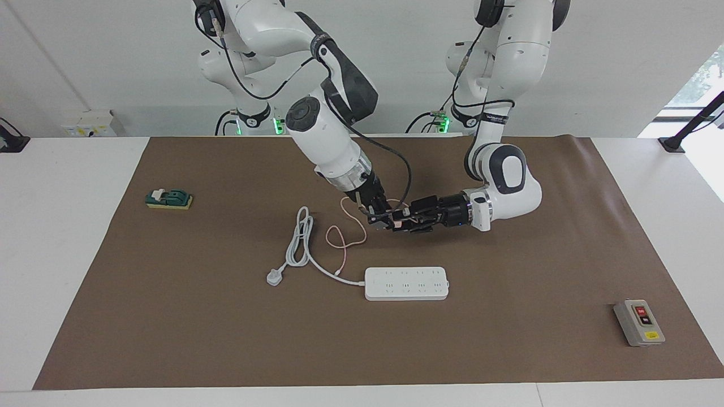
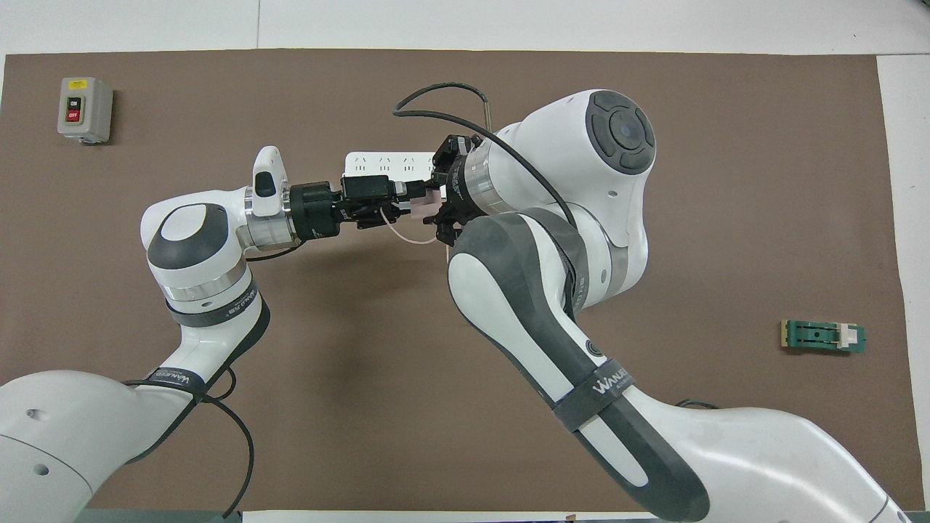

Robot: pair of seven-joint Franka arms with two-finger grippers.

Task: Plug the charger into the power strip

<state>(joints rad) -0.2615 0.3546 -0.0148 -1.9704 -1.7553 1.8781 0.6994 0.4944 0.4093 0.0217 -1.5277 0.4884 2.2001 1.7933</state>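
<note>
Both hands met in the air over the brown mat, nearer the robots than the power strip [image 1: 406, 283]. Right hand [image 1: 382, 217] clamped on the charger [image 1: 399, 224]; left hand [image 1: 405, 219] also at it, grip unclear. Pink cable [image 1: 340, 237] trailed down onto the surface.

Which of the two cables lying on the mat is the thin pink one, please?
The charger cable, looping nearer the robots than the power strip and rising toward both pincers. The other, the power strip's cord, is thick, white and ends in a three-pin plug.
</note>
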